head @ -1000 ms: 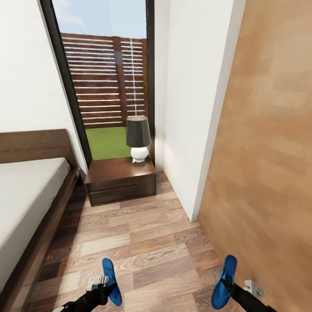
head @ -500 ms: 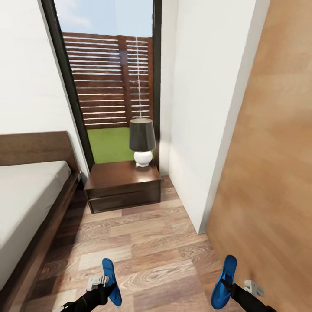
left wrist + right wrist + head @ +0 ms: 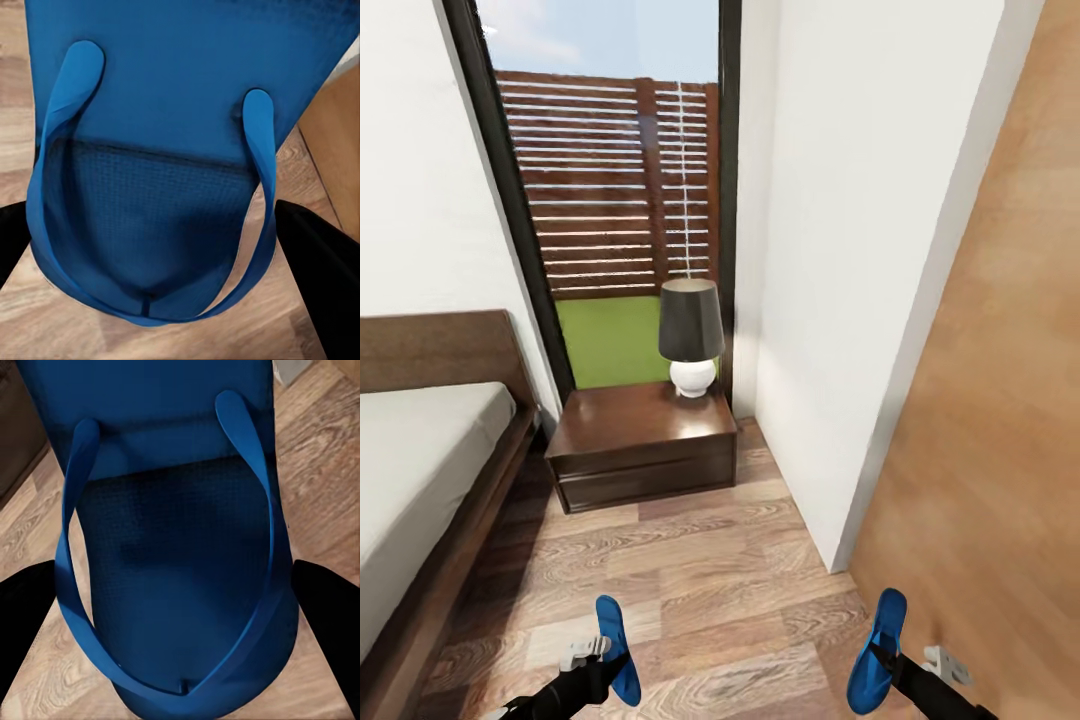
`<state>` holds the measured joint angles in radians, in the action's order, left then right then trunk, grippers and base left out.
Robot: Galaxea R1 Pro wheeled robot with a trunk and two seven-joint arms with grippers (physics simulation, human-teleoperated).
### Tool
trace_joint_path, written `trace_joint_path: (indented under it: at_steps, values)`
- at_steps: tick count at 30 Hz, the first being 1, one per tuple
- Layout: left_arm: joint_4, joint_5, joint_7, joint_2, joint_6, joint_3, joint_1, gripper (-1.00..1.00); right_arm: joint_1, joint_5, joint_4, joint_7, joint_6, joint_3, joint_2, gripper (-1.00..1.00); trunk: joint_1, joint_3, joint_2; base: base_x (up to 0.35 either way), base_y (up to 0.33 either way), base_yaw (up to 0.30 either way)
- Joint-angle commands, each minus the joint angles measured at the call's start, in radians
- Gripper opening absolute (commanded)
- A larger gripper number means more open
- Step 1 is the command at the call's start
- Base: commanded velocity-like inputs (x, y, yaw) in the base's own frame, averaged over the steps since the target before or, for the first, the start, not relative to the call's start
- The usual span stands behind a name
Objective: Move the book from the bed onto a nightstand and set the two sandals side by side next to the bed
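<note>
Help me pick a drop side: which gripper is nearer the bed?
Left. The left gripper hangs close beside the bed; the right gripper is across the floor by the wooden door.

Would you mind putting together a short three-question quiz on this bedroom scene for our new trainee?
1. True or false: the left gripper and the right gripper each hold a blue sandal.
2. What stands on the nightstand? A) a book B) a lamp C) a sandal
3. Fill in: in the head view, the bed lies to the ____ of the nightstand.

Key: 1 true, the left sandal and the right sandal sit between the dark fingers in the wrist views. 2 B. 3 left.
</note>
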<state>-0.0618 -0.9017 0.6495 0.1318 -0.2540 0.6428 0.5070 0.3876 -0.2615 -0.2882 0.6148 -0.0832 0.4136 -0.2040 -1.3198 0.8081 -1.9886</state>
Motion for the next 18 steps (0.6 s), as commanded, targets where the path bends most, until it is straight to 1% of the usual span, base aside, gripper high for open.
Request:
trace_joint_path:
  at_steps: [1,4,12,15,18]
  values:
    - [0.000,-0.005,0.001,0.000,-0.007,0.008,0.001,-1.00,0.000,-0.010,0.000,0.004,-0.009,0.004,0.000,-1.00,0.000,0.001,0.000,0.207,0.000,0.149]
    - [0.000,-0.005,0.001,0.000,-0.007,0.008,0.001,-1.00,0.000,-0.010,0.000,0.004,-0.009,0.004,0.000,-1.00,0.000,0.001,0.000,0.090,0.000,0.230]
    - [0.000,-0.005,0.001,0.000,-0.007,0.008,0.001,-1.00,0.000,-0.010,0.000,0.005,-0.009,0.004,0.000,-1.00,0.000,0.001,0.000,0.020,0.000,0.286]
    - [0.000,-0.005,0.001,0.000,-0.007,0.008,0.001,-1.00,0.000,-0.010,0.000,0.005,-0.009,0.004,0.000,-1.00,0.000,0.001,0.000,0.196,0.000,0.262]
    - [0.000,-0.005,0.001,0.000,-0.007,0.008,0.001,-1.00,0.000,-0.010,0.000,0.005,-0.009,0.004,0.000,-1.00,0.000,0.001,0.000,0.289,0.000,0.081]
